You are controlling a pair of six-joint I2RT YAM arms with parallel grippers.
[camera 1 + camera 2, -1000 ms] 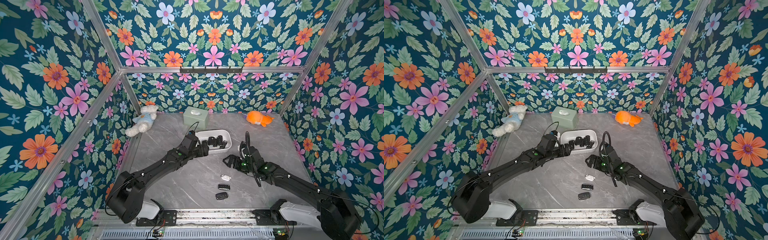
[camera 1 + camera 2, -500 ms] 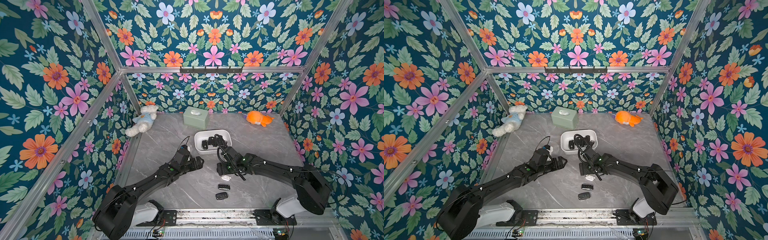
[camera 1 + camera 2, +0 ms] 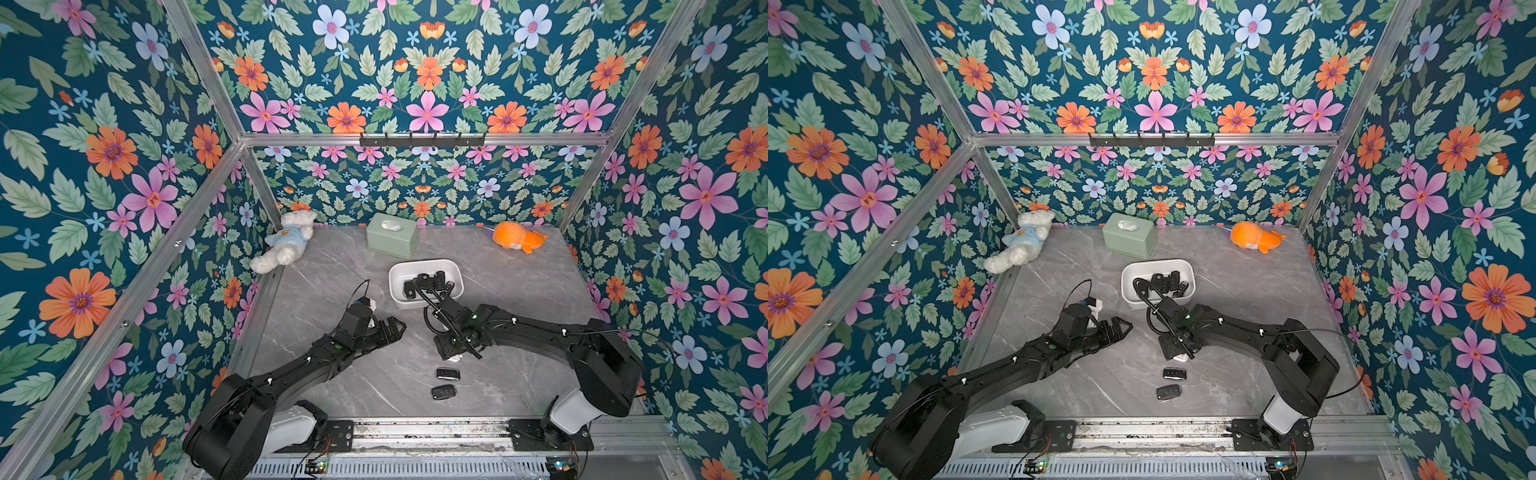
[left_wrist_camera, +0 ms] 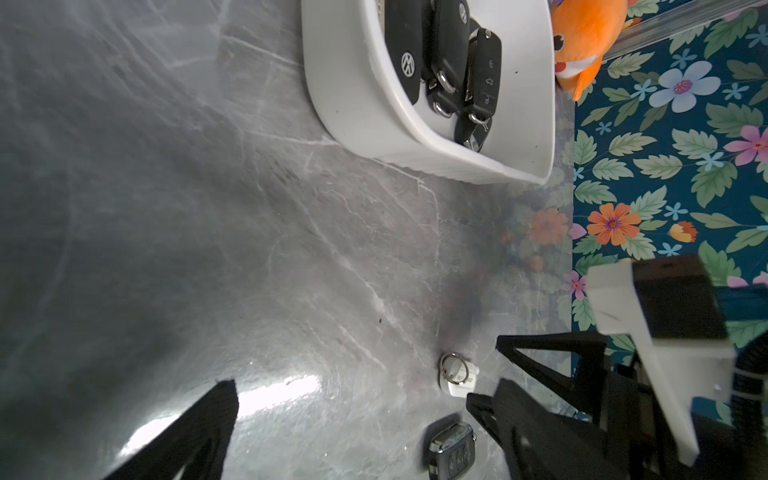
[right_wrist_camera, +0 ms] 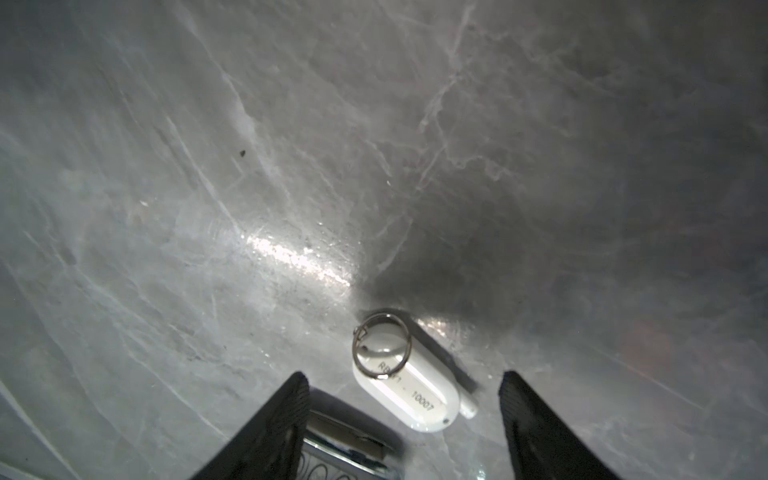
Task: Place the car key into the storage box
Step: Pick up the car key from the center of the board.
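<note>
Right hand [image 5: 402, 376] released, jaws straddling the white oval plastic car key [image 5: 415, 395], not touching; left hand [image 3: 392, 328] released, empty. Key lies flat on glossy grey marble-look worktop [image 3: 332, 282], outside the white shallow plastic storage box [image 3: 399, 299]. Likely light, rigid, slick: pinch the long sides, clear of the loose steel ring [image 5: 381, 345].

Bright, even light in both top views; wrist views dimmer, glare and shadow on tabletop [image 5: 299, 257].

1. The storage box [image 3: 424, 263] sits at frame centre, car keys [image 3: 437, 277] inside.
2. The tissue box [image 3: 392, 232] stands above it, teddy bear [image 3: 286, 241] upper left, plush toy [image 3: 517, 242] upper right.
3. Two key fobs [image 3: 448, 374] lie below.
</note>
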